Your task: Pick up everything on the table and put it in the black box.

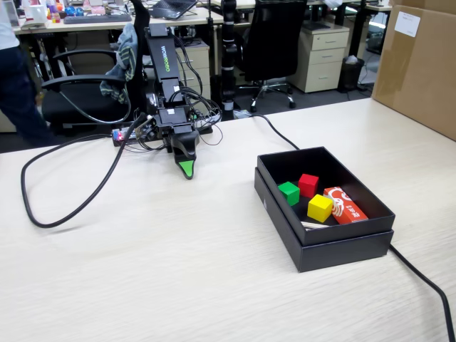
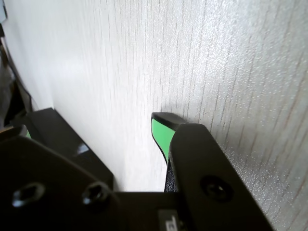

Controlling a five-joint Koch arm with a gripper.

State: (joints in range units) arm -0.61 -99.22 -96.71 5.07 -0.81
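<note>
Green cube [image 1: 288,192] in black box [image 1: 370,229]; pincer [image 1: 186,169] seemingly open

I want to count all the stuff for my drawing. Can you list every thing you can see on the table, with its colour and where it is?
green cube: one, green, in the black box, left of the other cubes in the fixed view
red cube: one, red, in the box, toward the back
yellow cube: one, yellow, in the box, nearer the front
small pack: one, red and white, in the box, at the right side
black box: one, black, on the table's right half
carton: one, brown, far right of the table
cable: black, looping across the table's left side
table: one, light beige wood-grain
gripper: one, black with a green tip, down at the table by the arm's base, holding nothing
</note>
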